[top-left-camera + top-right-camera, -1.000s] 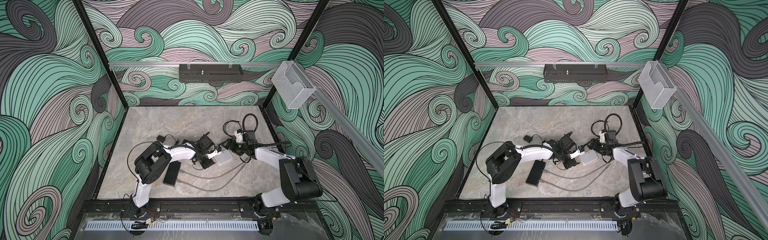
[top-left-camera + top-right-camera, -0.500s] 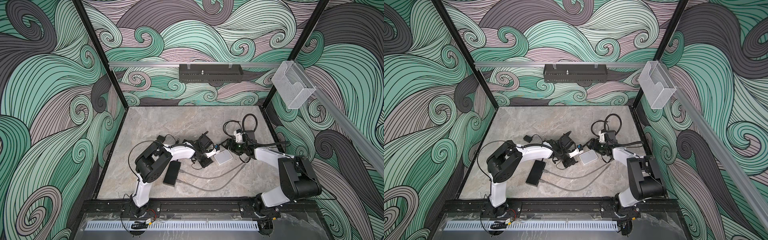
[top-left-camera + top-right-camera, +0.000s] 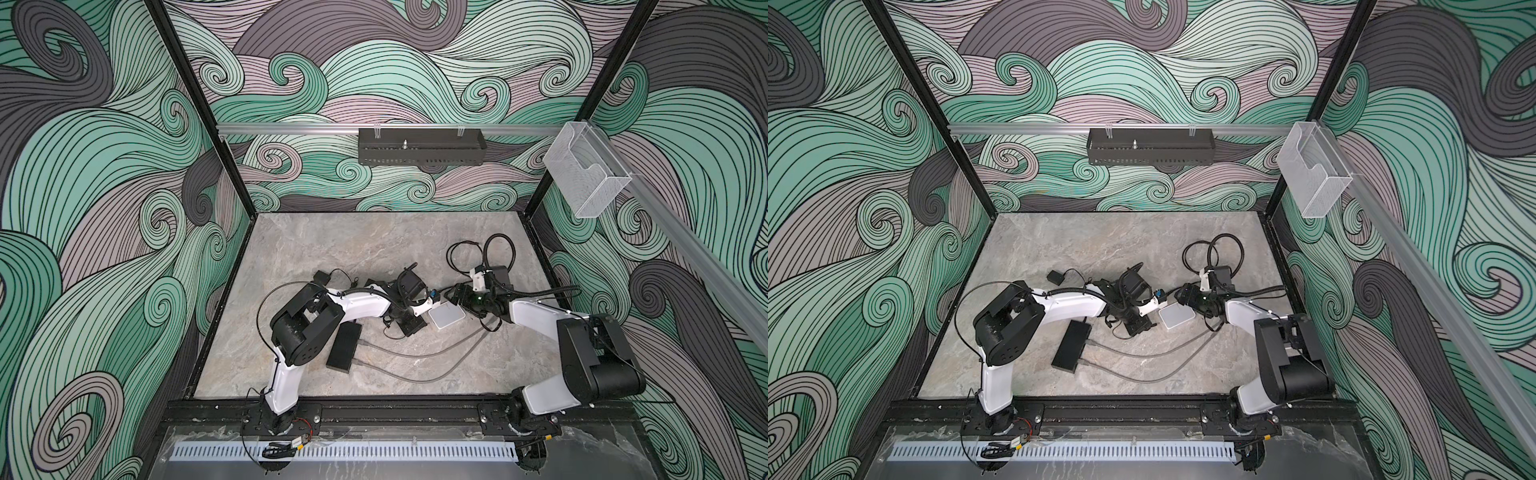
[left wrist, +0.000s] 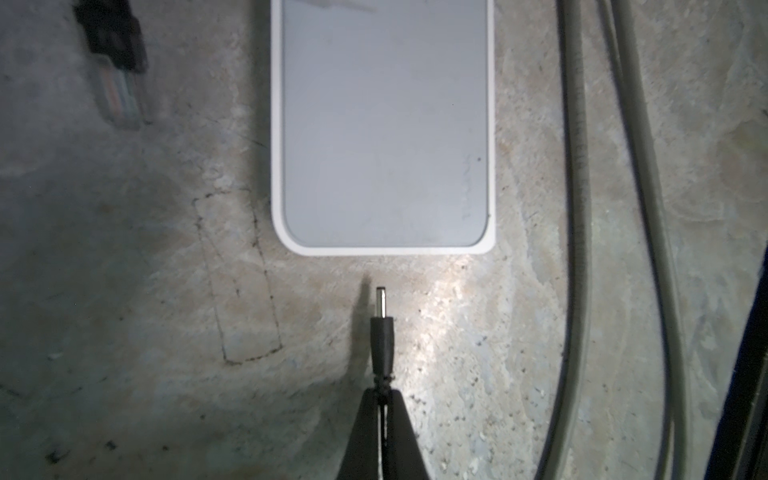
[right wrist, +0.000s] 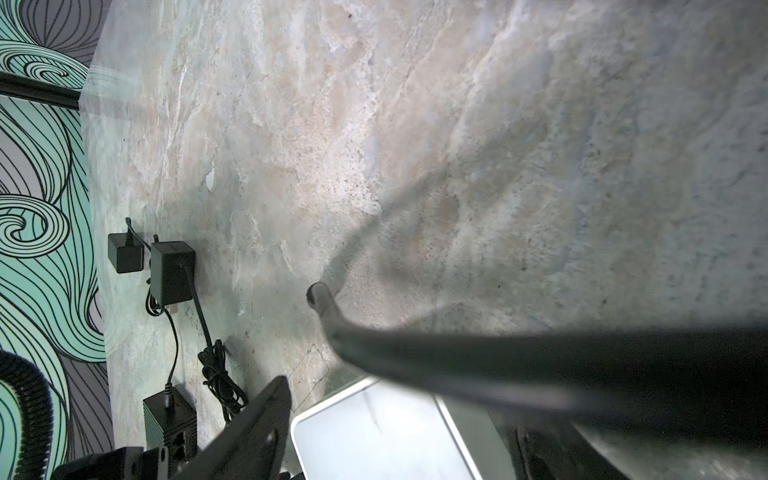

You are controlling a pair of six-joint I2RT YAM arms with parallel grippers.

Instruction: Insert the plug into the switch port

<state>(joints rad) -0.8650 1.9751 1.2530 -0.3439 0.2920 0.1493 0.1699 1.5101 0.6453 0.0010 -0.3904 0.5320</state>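
Plug [image 4: 382, 332] in left hand [image 4: 382, 399], facing switch [image 4: 384, 124]

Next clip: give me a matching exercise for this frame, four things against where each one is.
Things:
1. plug
2. white switch
3. flat black box
4. clear bin

Places:
A. hung on the side rail
B. pinched at its rear by the left gripper
C. on the table, two grey cables at its end
D. flat on the table, just ahead of the plug's tip, not touching it

Pairs: 1-B; 2-D; 3-C; 4-A
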